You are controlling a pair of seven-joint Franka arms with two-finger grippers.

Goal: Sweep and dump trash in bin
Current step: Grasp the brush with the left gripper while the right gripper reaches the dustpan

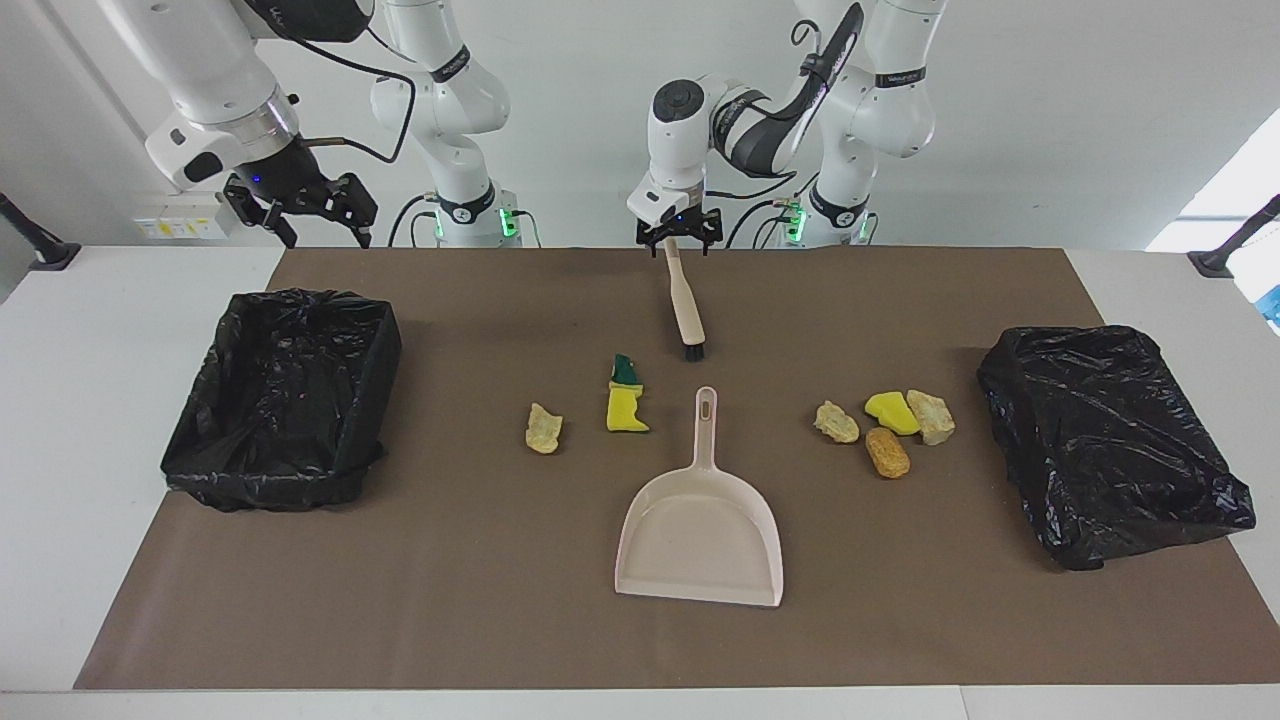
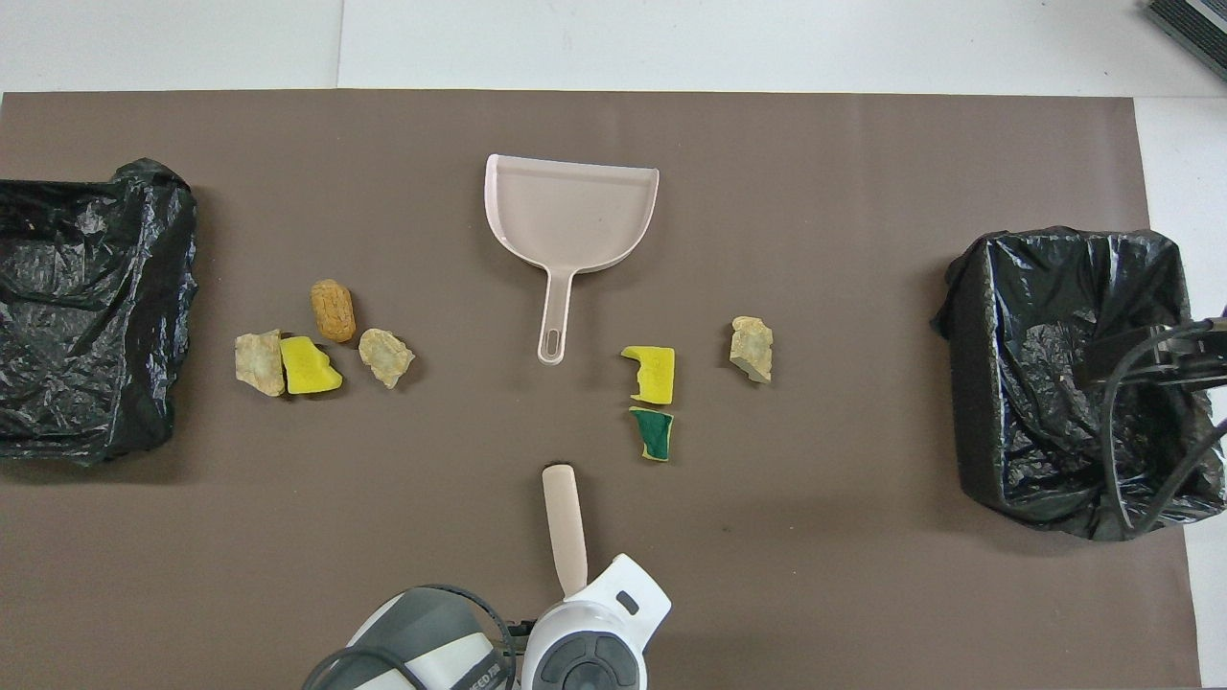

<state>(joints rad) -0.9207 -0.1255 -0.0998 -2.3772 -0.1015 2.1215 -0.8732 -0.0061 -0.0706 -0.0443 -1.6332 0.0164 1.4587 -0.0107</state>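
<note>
White wall at the back, white desk (image 1: 120,330) under a brown mat (image 1: 480,600).

Left arm bent forward and down from its base, left gripper (image 1: 678,237) directly over the handle tip of a beige brush (image 1: 684,300), fingers spread to either side of the handle, nothing gripped yet; seen from overhead only as a white wrist covering the handle end. Right arm raised, right gripper (image 1: 300,205) hanging open and empty above the mat edge, over the robots' side of an open bin (image 1: 285,400) lined with black plastic, nothing visible inside.

Partial lettering on the left arm's grey cover in the overhead view, not readable.

Second black-bagged bin (image 1: 1110,440) at the left arm's end of the desk, contents hidden by crumpled plastic. Beige dustpan (image 1: 700,530) mid-mat, empty, handle toward the robots. Trash on the mat in two groups: a beige lump (image 1: 543,428) and a yellow and green sponge chunk (image 1: 625,400) toward the open bin; two beige lumps, a yellow sponge piece (image 1: 890,412) and an orange-brown lump (image 1: 887,452) toward the second bin.
</note>
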